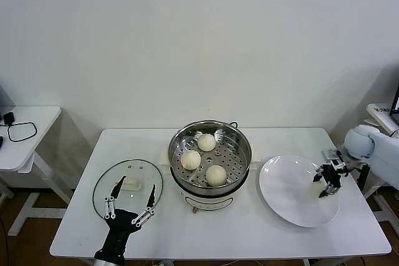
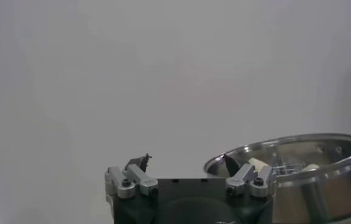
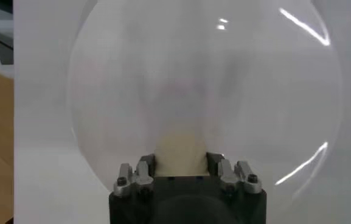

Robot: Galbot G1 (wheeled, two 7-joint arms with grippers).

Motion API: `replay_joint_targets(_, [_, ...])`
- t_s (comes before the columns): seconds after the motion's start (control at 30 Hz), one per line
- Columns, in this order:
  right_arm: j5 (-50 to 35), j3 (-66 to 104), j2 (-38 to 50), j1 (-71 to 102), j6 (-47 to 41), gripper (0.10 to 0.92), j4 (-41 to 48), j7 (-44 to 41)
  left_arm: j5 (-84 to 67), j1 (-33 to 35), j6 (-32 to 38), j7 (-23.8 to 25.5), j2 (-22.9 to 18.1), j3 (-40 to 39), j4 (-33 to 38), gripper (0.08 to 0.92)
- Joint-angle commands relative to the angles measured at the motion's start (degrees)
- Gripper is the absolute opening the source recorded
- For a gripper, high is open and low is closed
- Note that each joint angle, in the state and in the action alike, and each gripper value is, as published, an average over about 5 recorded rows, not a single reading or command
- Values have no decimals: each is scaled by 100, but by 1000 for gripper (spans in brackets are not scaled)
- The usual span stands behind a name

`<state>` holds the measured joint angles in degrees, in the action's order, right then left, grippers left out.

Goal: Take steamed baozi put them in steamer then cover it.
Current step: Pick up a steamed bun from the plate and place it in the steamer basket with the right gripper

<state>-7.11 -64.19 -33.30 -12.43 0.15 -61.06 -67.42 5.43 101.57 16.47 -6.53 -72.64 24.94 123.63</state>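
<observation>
The steamer [image 1: 240, 139] stands mid-table with three baozi on its perforated tray [image 1: 206, 142] [image 1: 191, 159] [image 1: 216, 175]. On the table to its left lies the glass cover [image 1: 106, 186] with its white handle [image 1: 130, 184]. My left gripper [image 1: 136, 186] hovers open above the cover, fingers either side of the handle; its wrist view shows the open gripper [image 2: 186, 159] and the steamer [image 2: 297, 176] beyond. At the right edge of the white plate [image 1: 287, 191], my right gripper [image 1: 329, 180] is shut on a fourth baozi [image 3: 178, 146], fingers [image 3: 146, 164] pressed to both its sides.
The white table's front edge [image 1: 218, 255] runs close below the cover and plate. A smaller white side table [image 1: 28, 147] with a black cable stands off to the left. A white wall is behind. The plate [image 3: 193, 73] shows nothing else on it in the right wrist view.
</observation>
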Motion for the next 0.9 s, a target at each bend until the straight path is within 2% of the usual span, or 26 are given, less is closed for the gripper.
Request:
replay_joint_targets(0.03, [-748, -1027, -349, -2044, -162, 595, -374, -1039, 4, 0, 4, -1, 11, 0, 11, 823])
replay_joint_targets(0.27, [-1920, -1763, -1269, -3381, -500, 598, -763, -1088, 6, -11, -14, -34, 6, -4, 21, 823])
replay_joint_targets(0.5, [-2342, -1847, -2179, -3618, -713, 594, -915, -807, 8, -6, -35, -52, -2, -3, 44, 823])
replay_joint_targets(0.9, [-2188, -1853, -2755, -2973, -830, 594, -1082, -235, -5, -37, -45, -49, 14, 11, 30, 823])
